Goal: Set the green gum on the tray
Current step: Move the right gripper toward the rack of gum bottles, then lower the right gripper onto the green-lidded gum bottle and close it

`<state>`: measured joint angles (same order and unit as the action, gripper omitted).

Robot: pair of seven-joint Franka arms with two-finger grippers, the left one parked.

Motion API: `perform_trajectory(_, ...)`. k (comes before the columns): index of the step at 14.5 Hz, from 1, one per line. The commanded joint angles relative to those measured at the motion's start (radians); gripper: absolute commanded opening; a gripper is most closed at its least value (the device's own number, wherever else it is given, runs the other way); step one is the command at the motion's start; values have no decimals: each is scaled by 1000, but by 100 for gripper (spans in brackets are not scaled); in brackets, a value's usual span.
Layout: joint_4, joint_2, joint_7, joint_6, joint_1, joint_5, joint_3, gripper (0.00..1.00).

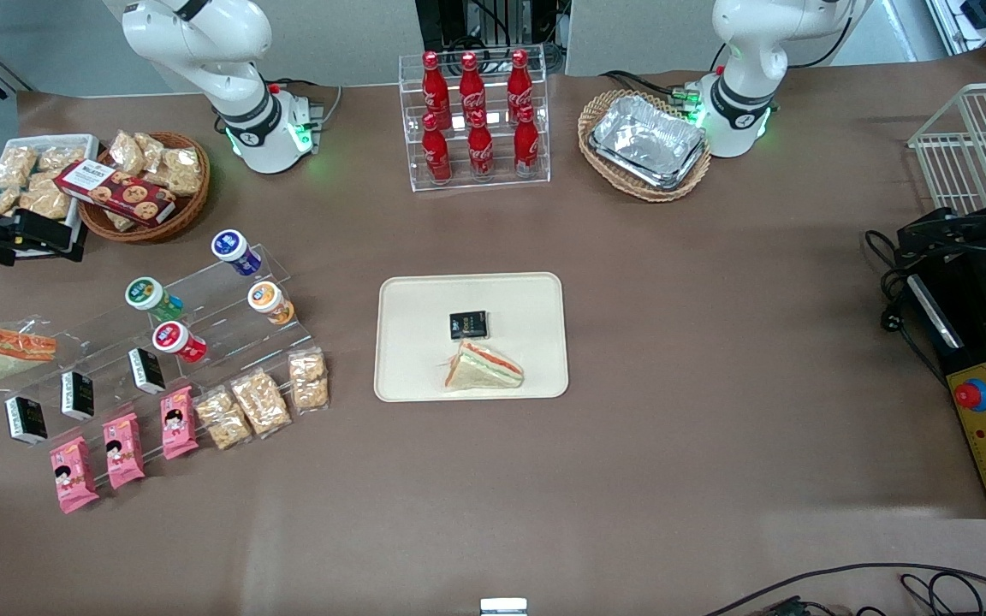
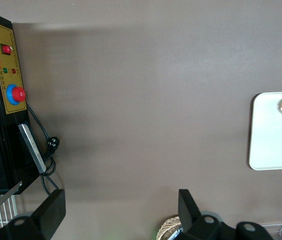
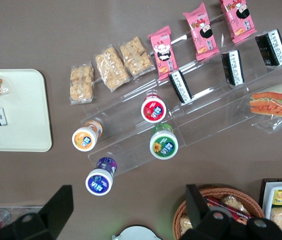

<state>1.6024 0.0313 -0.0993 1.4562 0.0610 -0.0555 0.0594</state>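
Currently, we are holding the gripper (image 3: 126, 207) spread wide and high above the green gum (image 3: 163, 144), which is resting on the clear stepped rack (image 3: 201, 125) among other canisters, well apart from the tray (image 1: 536, 295), giving clearance to descend.

Tool (image 3: 126, 212) fingertips inside the frame
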Motion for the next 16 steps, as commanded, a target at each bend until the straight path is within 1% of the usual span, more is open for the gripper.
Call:
perform_trajectory(1, 253, 183, -34, 142, -10, 42, 4, 100)
perform_trajectory(3, 377, 238, -75, 237, -4, 43, 5, 100)
perform_trajectory(4, 401, 237, -85, 260, 0, 43, 7, 100)
perform_trajectory(5, 415, 223, -85, 271, 0, 54, 8, 100)
perform_trajectory(6, 435, 210, -85, 285, 2, 83, 11, 100)
perform_trajectory(7, 474, 210, -85, 315, 2, 92, 23, 100)
perform_trajectory(11, 619, 200, -131, 492, 0, 92, 69, 100)
perform_trajectory(16, 705, 177, -143, 611, -3, 92, 83, 100)
